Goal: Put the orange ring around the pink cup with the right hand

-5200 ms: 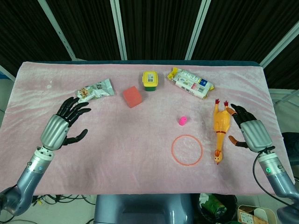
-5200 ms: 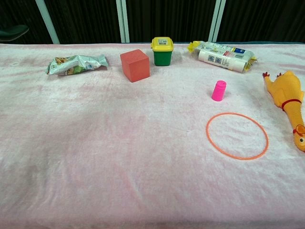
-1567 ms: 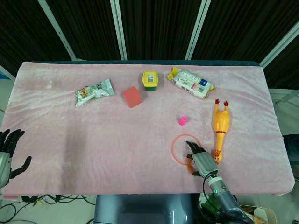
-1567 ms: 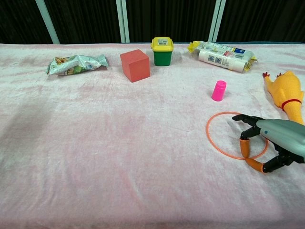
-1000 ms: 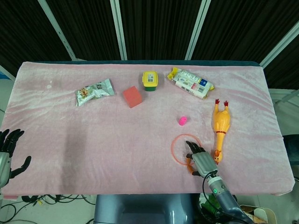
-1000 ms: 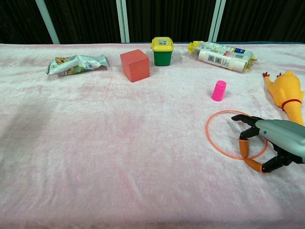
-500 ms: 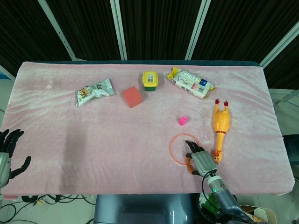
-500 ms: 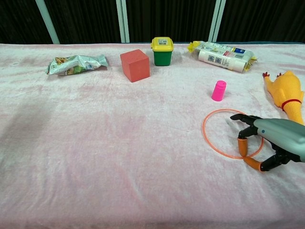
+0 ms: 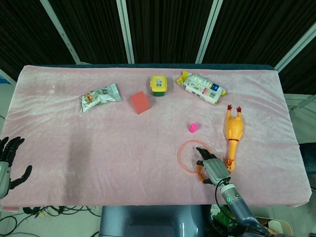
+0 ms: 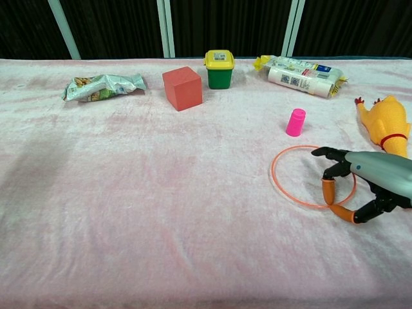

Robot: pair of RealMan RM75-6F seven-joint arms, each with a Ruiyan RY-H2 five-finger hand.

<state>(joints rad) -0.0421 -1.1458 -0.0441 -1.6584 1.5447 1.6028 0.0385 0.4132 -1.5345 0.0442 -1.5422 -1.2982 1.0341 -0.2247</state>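
Your table's pink plush cloth (image 9: 123,148) carries a crinkled snack packet (image 9: 100,97), red cube (image 9: 140,102), yellow-lidded green tub (image 9: 158,85), white wrapped pack (image 9: 202,88), small pink cup (image 9: 192,128), thin orange ring (image 10: 302,174) and yellow rubber chicken (image 9: 233,135).

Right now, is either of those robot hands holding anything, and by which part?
The right hand seems to pinch the orange ring at its near right edge, though the contact is hard to see. The left hand holds nothing, fingers spread.

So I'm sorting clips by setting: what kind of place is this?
Probably a robot test bench in a lab: a table under pink cloth, dark panelled walls behind, and unrelated props such as a rubber chicken and a red cube.
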